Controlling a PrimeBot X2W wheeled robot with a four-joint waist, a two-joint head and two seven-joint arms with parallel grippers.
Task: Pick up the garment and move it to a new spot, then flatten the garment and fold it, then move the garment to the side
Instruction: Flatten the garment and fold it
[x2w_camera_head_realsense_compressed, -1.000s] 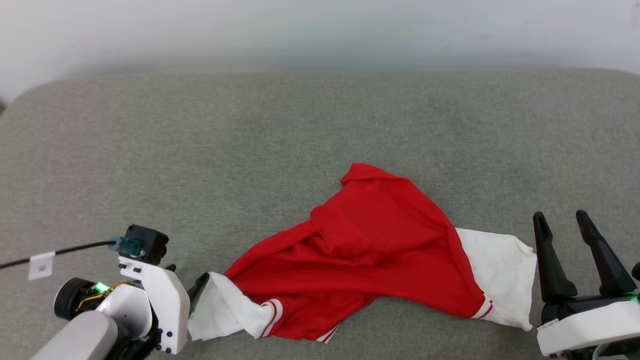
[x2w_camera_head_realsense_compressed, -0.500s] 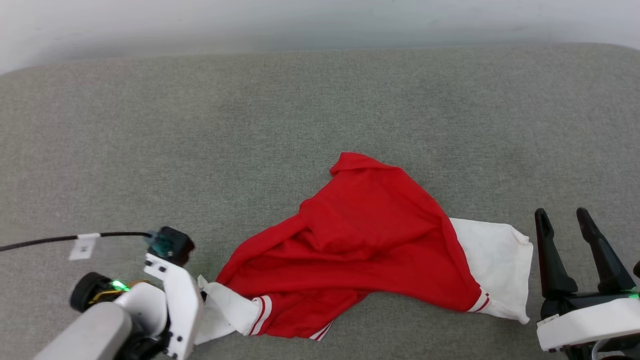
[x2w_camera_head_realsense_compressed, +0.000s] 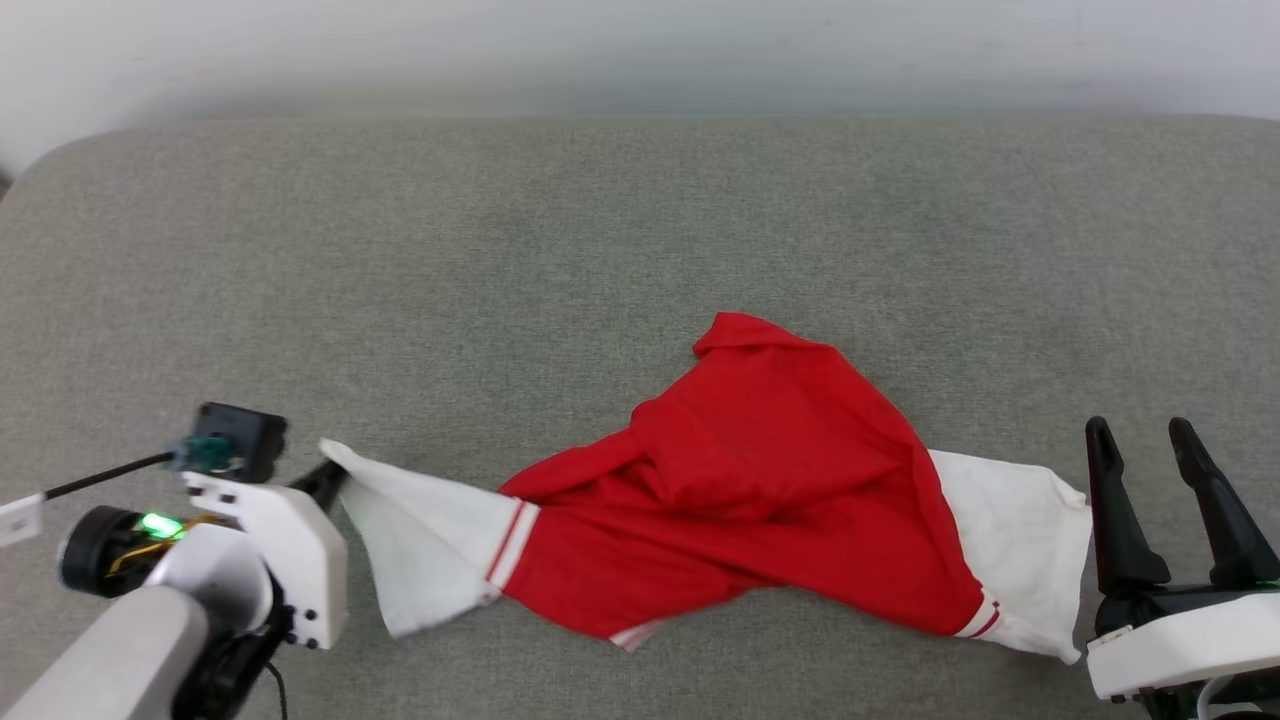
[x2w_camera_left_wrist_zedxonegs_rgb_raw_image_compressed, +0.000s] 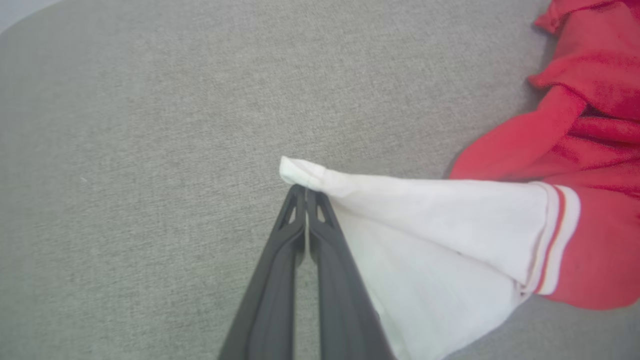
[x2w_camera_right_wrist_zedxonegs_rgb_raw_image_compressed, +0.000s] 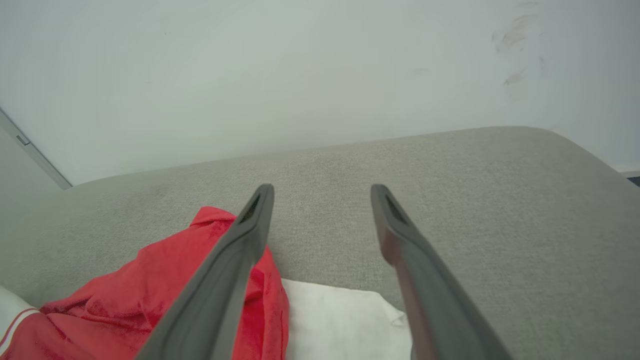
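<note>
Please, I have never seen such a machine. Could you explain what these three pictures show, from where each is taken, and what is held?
This is a wheeled robot with two arms, each ending in a gripper with two long dark fingers. One picture comes from a camera on its head, looking down at a grey padded surface. The other two come from cameras on the wrists, looking along the fingers. On the surface lies a crumpled red garment with white sleeves. The left gripper is shut on the tip of one white sleeve. The right gripper is open, holds nothing, and stands beside the other sleeve.
</note>
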